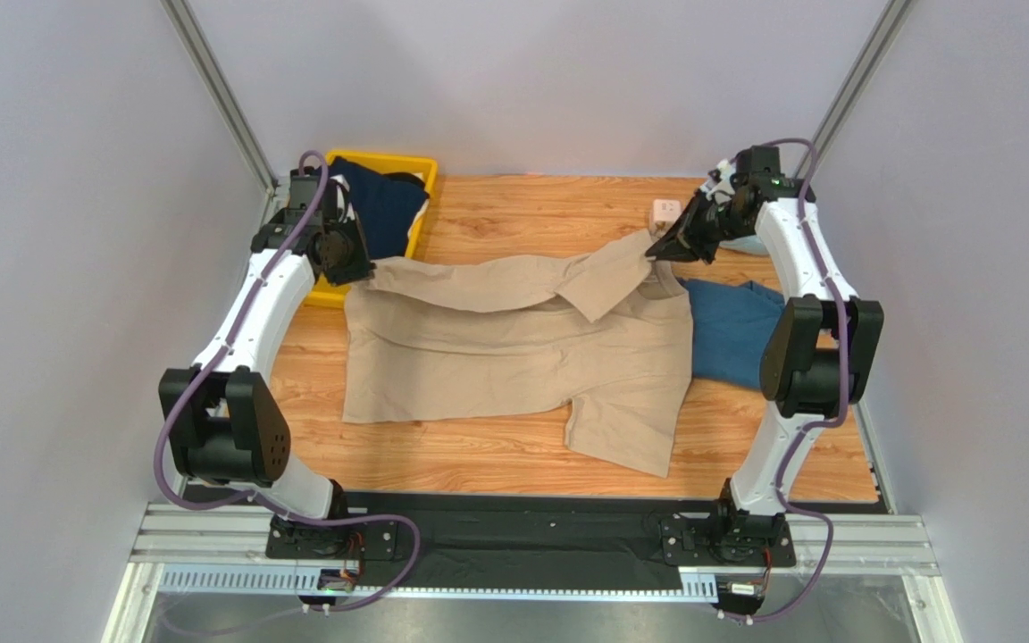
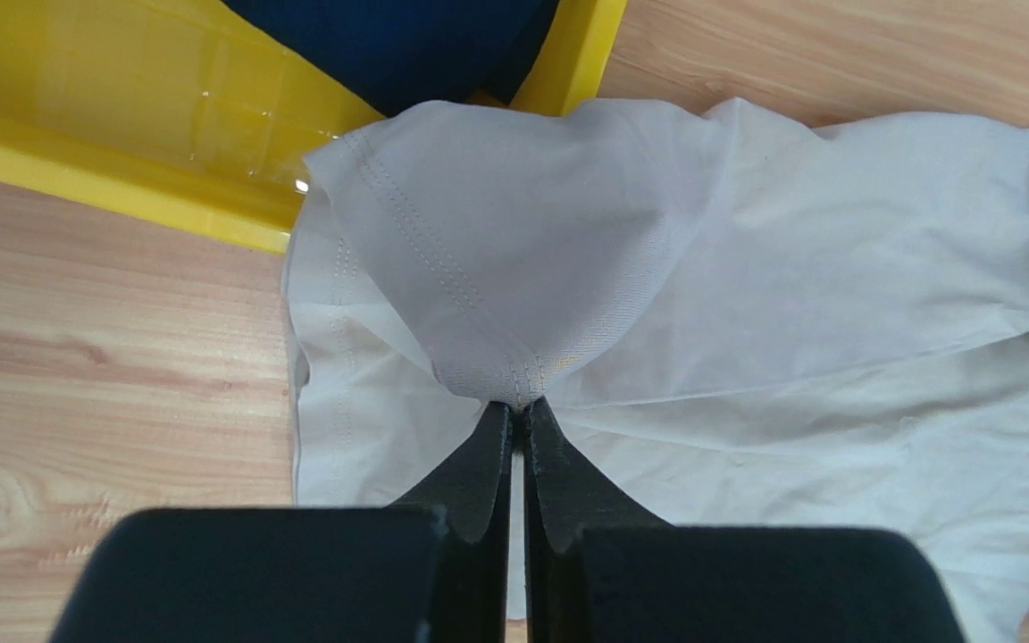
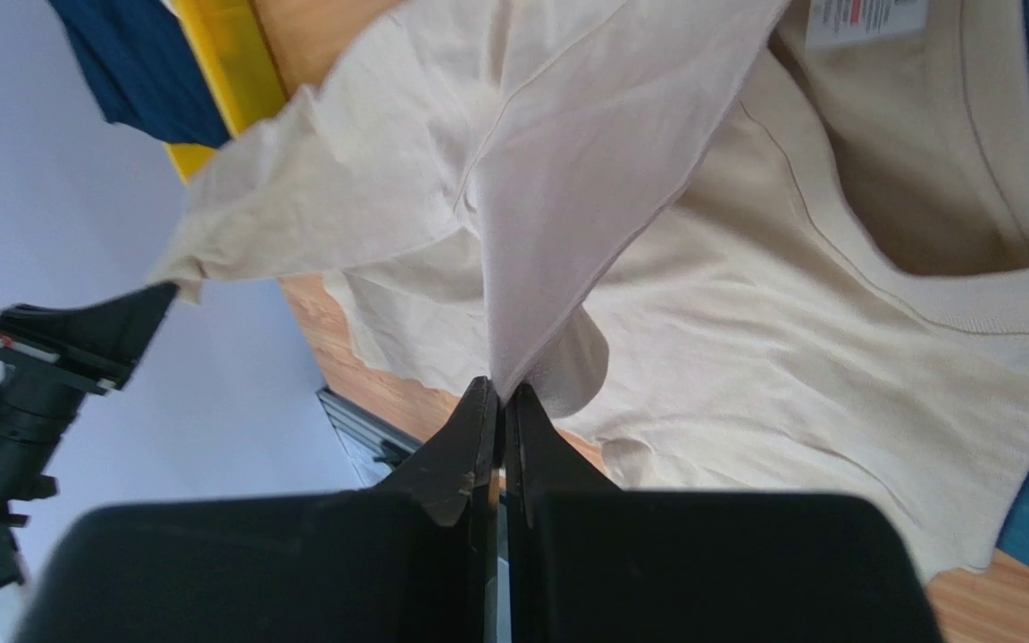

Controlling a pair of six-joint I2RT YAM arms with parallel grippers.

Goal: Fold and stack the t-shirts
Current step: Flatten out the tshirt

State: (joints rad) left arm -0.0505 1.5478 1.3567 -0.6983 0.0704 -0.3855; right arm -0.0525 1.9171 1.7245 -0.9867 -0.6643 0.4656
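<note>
Top external view: 3 t-shirts, 1 beige t-shirt (image 1: pixel 507 348) across the counter (image 1: pixel 507 462), far corners pinched in the closed left end effector (image 1: pixel 367 273) and right end effector (image 1: pixel 652 249), overlapping 1 teal-blue t-shirt (image 1: pixel 728 328) at right, 1 navy t-shirt (image 1: pixel 379 201) in the far-left yellow bin (image 1: pixel 386 157).

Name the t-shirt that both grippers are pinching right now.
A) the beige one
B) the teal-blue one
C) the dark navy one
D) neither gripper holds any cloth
A: the left gripper and the right gripper are each shut on a fold of the beige t-shirt, while the dark navy t-shirt sits in the yellow bin and the teal-blue t-shirt lies untouched on the table.
</note>
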